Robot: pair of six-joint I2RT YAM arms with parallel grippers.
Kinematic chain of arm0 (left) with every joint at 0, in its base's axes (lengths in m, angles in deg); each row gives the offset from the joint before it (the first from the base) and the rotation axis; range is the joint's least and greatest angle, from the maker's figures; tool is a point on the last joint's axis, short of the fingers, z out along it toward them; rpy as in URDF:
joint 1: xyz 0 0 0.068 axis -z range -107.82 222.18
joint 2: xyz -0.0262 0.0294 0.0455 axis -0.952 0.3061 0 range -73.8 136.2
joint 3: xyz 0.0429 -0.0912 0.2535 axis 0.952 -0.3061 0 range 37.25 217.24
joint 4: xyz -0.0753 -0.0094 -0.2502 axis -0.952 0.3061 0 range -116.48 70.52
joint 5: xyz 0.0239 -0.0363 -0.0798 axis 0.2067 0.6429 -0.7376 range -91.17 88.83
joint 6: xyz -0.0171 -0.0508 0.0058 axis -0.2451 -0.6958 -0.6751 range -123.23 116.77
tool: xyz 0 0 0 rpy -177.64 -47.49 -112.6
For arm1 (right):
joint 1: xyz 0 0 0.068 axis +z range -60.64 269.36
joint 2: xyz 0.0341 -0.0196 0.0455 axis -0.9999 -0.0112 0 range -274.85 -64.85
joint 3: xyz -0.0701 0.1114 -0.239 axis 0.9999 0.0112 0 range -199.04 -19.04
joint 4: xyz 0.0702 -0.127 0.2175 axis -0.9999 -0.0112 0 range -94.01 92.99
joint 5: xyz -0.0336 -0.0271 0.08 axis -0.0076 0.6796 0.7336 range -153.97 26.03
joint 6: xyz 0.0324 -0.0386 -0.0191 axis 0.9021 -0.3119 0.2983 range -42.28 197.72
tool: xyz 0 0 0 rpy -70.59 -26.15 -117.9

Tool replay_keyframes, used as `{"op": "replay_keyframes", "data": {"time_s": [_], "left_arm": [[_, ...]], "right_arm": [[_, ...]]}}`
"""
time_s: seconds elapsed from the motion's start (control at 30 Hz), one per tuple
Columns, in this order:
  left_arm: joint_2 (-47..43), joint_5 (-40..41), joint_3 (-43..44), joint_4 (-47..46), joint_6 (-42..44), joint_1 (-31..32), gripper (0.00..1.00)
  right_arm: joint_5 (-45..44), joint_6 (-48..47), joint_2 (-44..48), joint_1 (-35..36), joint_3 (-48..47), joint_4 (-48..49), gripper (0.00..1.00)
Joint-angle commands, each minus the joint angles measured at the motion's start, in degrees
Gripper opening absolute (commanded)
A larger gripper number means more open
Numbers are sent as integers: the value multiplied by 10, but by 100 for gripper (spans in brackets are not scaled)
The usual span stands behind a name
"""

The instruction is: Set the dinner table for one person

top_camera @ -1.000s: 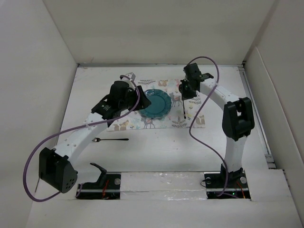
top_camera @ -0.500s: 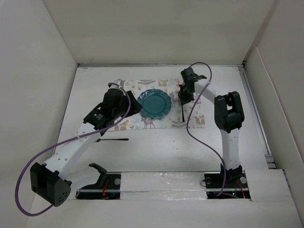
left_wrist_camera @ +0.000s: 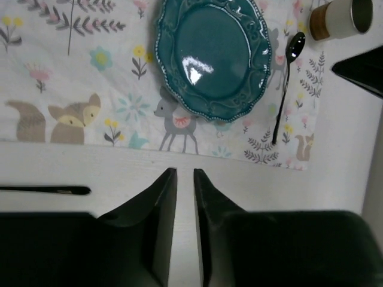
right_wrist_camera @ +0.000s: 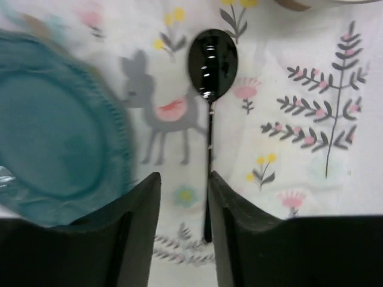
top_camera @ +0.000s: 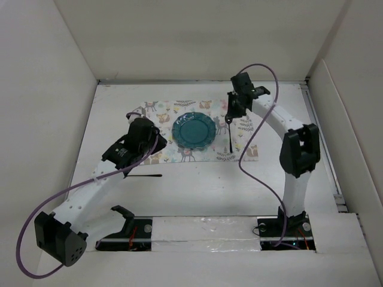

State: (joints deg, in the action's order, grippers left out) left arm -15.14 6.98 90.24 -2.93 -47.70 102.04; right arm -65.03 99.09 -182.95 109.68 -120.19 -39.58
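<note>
A teal plate (top_camera: pixel 193 130) (left_wrist_camera: pixel 212 54) sits in the middle of the patterned placemat (top_camera: pixel 161 110) on the white dinner table (top_camera: pixel 203 185). To its right a black spoon (top_camera: pixel 231 136) (right_wrist_camera: pixel 212 60) lies flat on the mat, bowl pointing away. My right gripper (top_camera: pixel 230 113) (right_wrist_camera: pixel 184 179) hovers over the spoon's handle, open a little; the handle runs beside its right finger, ungripped. A black fork (top_camera: pixel 140 176) (left_wrist_camera: pixel 45 190) rests on the bare table, near-left of the mat. My left gripper (top_camera: pixel 151 146) (left_wrist_camera: pixel 185 172) hangs over the mat's near edge, empty, with only a thin slit between the jaws.
A white cup with a brown band (left_wrist_camera: pixel 341 18) stands on the mat's far right corner, beyond the spoon. White walls enclose the table on the left, back and right. The arm bases and their cables occupy the near edge.
My left arm has drawn back from the plate toward the near left, and its jaws have closed. My right gripper has opened slightly above the spoon, which stays on the mat.
</note>
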Motion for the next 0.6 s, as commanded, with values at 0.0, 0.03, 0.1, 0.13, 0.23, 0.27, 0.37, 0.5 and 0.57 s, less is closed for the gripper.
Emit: {"op": "replay_keyframes", "data": {"time_s": [0.0, 0.03, 0.1, 0.13, 0.23, 0.27, 0.37, 0.5, 0.57], "left_arm": [[-14, 10, -16, 22, -32, -2, 12], [-27, 15, -24, 23, -43, -2, 4], [-60, 30, -47, 31, -84, -2, 0], [-69, 31, -56, 44, -102, -8, 0], [-83, 33, -100, 75, -182, -16, 0], [-81, 34, -111, 85, -209, -16, 5], [-78, 55, -144, 139, -333, -16, 14], [-92, 112, -183, 187, -445, -24, 34], [-89, 123, -183, 213, -506, -24, 43]], "right_arm": [[-5, 7, 130, 35, 1, 18, 19], [25, 5, 179, 42, 49, 50, 10], [49, 3, 221, 67, 102, 79, 0], [59, 3, 259, 75, 125, 92, 0], [62, 11, 313, 114, 221, 112, 0], [62, 18, 360, 124, 270, 117, 0], [95, 21, 458, 155, 339, 130, 0], [167, 32, 565, 174, 451, 153, 8], [188, 34, 592, 174, 471, 152, 12]]}}
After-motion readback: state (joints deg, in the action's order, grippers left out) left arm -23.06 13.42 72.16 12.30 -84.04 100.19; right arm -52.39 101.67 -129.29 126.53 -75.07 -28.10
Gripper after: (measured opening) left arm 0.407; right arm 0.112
